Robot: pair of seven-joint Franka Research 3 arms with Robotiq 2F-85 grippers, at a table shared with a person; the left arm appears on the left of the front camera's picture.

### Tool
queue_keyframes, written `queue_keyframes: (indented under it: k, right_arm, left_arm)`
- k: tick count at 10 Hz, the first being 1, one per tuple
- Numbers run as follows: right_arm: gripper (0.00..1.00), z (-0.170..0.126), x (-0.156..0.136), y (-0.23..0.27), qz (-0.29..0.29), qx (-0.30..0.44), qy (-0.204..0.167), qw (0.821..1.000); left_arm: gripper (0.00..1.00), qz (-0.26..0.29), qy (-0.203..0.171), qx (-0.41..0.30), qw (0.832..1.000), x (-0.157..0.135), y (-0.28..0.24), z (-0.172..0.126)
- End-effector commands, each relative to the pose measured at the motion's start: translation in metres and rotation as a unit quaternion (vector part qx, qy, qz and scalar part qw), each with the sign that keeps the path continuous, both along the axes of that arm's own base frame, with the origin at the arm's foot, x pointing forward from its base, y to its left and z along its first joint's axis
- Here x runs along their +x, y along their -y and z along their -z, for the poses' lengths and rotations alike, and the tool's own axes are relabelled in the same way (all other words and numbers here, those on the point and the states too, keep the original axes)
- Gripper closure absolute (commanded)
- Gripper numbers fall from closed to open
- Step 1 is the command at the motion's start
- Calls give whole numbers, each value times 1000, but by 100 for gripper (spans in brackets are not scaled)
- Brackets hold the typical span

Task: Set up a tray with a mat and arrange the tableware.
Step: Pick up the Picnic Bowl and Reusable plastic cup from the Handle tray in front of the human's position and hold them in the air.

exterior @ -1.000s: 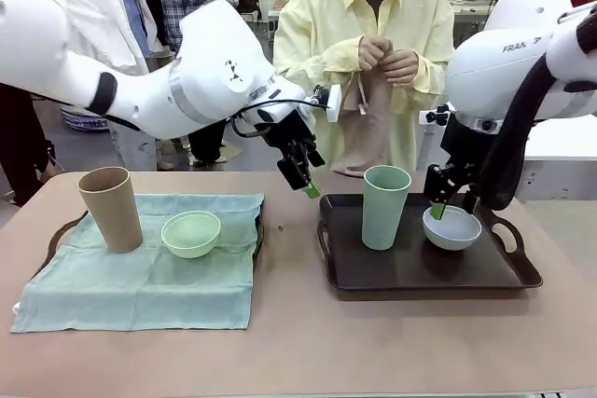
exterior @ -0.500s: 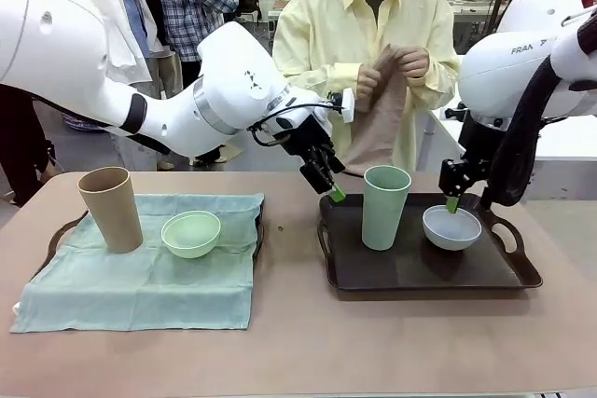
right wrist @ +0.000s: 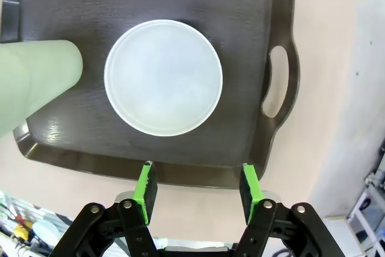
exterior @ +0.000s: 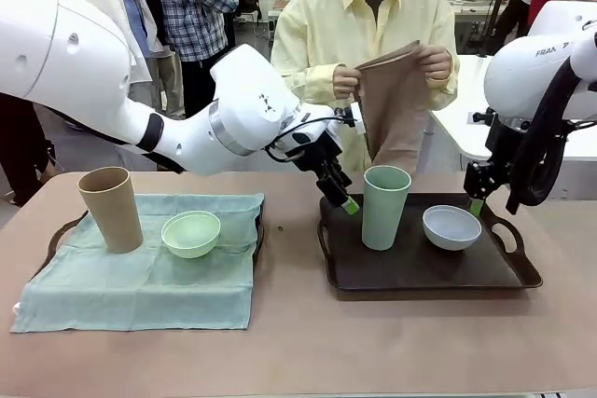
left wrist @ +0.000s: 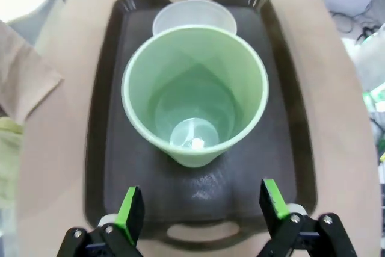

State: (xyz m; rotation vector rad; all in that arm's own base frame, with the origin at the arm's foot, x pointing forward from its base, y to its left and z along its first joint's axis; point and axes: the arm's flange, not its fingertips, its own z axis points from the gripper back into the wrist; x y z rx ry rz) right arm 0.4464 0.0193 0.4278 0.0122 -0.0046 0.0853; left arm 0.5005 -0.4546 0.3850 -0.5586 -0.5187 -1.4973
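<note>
On the right, a dark tray (exterior: 420,272) carries the sage green tumbler (exterior: 385,206) and the pale bowl (exterior: 451,226). My left gripper (exterior: 347,202) hangs open just left of the tumbler's rim. From the left wrist view I look down into the tumbler (left wrist: 195,94) beyond the open left gripper (left wrist: 201,206). My right gripper (exterior: 478,204) is open above the tray's right end, clear of the bowl (right wrist: 163,76), with nothing in the right gripper (right wrist: 197,185). At the left, a green mat (exterior: 140,277) covers another tray (exterior: 54,238) bearing the tan tumbler (exterior: 109,207) and the mint bowl (exterior: 191,232).
Across the table a person holds up a brown cloth (exterior: 392,104) in both hands, above the far edge of the dark tray. Bare tabletop (exterior: 298,351) runs along the near side. Other people stand behind at the back left.
My left gripper moved right and down to the sage tumbler. My right gripper moved clear of the pale bowl, to the right. The person raised and spread the brown cloth.
</note>
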Motion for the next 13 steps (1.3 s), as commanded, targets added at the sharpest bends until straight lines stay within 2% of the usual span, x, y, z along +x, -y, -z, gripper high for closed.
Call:
queue_keyframes:
  k: [1, 7, 8, 9, 13]
  right_arm:
    - [28, 15, 11, 5, -18, 14, -1, 1000]
    - [28, 47, 28, -7, -57, 43, -9, 997]
    - [28, 42, 21, 2, -39, 28, -14, 999]
    - [28, 42, 21, 2, -39, 28, -14, 999]
    - [28, 42, 21, 2, -39, 28, -14, 999]
  left_arm:
    - [0, 8, -8, -1, 1000, -8, 9, 1]
    - [0, 3, 4, 22, 1000, -2, 21, 15]
    - [0, 14, 3, 39, 999, -3, 22, 12]
    - [0, 15, 1, 11, 1000, -6, 15, 16]
    - [0, 15, 1, 11, 1000, -6, 15, 16]
